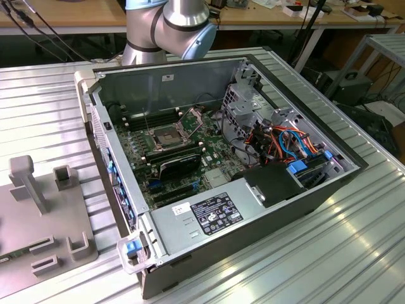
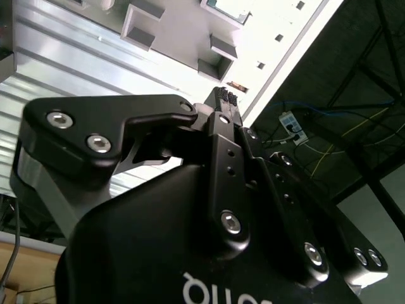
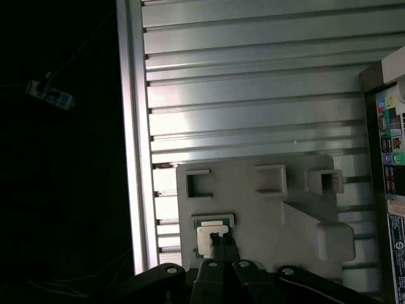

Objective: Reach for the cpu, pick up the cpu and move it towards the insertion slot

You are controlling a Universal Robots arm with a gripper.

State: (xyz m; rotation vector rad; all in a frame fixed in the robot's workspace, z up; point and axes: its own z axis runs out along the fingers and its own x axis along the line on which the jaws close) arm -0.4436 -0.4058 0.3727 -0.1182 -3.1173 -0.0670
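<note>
In grey fixture (image 3: 272, 209) pocket: cpu (image 3: 204, 242), small pale square chip, green edging. Gripper (image 3: 215, 237) over it, jaws pressed together, empty. Coloured case stickers (image 3: 389, 136), text illegible.

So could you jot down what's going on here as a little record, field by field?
gripper: poised right over the cpu in the first wrist view; contact unclear
cpu: lying flat in a recess of the grey fixture plate
insertion slot: on the board inside the open computer case, metal frame raised
progress: cpu not yet lifted off the plate
</note>
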